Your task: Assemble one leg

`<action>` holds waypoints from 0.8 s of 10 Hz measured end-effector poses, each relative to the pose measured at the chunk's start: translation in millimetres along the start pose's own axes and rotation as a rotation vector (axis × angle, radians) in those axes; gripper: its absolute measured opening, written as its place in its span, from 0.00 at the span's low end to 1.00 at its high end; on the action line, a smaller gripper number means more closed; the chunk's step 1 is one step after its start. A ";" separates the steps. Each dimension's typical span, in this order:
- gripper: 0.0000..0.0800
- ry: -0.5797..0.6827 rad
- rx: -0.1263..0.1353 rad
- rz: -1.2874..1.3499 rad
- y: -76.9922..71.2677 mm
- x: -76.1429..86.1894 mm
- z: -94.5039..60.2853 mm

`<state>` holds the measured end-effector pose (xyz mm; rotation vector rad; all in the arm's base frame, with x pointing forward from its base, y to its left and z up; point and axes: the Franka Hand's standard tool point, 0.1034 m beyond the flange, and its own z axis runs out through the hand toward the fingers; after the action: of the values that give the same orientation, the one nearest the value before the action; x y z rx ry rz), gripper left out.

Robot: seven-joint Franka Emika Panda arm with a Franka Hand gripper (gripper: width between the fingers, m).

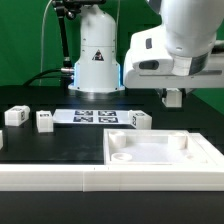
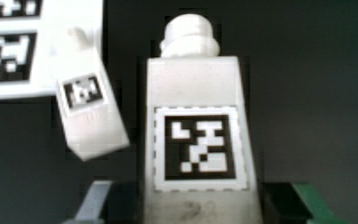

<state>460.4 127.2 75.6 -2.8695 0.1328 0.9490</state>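
One leg [image 2: 197, 120] clamped in gripper [image 1: 172, 98], above table, peg [image 2: 190, 35] pointing away from wrist. Step in hand, likely: carry to white panel [image 1: 165, 150]. Next, you align peg over corner recess [image 1: 122, 157], lower, twist in.

A white leg [image 2: 199, 85] bears a square black-and-white marker tag [image 2: 199, 150]; a second leg [image 2: 94, 125], also white, shows a different pattern. On the black table [image 1: 40, 145], the white tray-like panel [image 1: 205, 150] lies at five o'clock from the black-and-white-tagged marker board [image 1: 95, 117]. The arm's base [image 1: 97, 50] is white, lit blue.
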 end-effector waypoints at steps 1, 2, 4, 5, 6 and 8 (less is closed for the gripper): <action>0.36 0.097 0.005 -0.016 3.2 9.5 -1.5; 0.36 0.146 -0.009 -0.032 4.4 9.1 -14.4; 0.36 0.296 -0.008 -0.058 2.9 15.8 -44.6; 0.36 0.336 -0.010 -0.063 3.7 13.0 -55.9; 0.36 0.368 -0.013 -0.067 4.0 11.6 -71.6; 0.36 0.532 0.000 -0.074 1.6 20.7 -82.1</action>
<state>525.0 113.4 128.5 -3.0249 0.0688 0.1552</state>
